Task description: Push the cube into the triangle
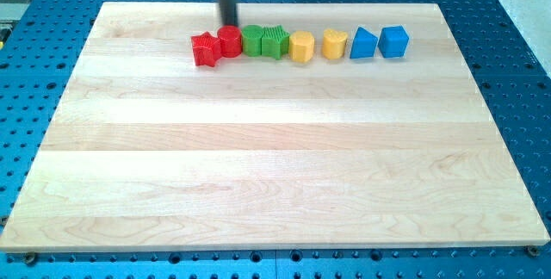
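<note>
A blue cube (394, 41) sits at the right end of a row of blocks near the view's top. A blue triangle (363, 44) lies just left of it, close but with a thin gap. My tip (228, 25) is at the far left of the row, right behind the red cylinder (230, 40), far from the cube and the triangle.
The row, from the view's left: a red star (205, 49), the red cylinder, a green block (252, 40), a ridged green block (275, 41), a yellow block (301, 46), a yellow heart-like block (334, 44). The wooden board (275, 158) lies on a blue perforated table (516, 46).
</note>
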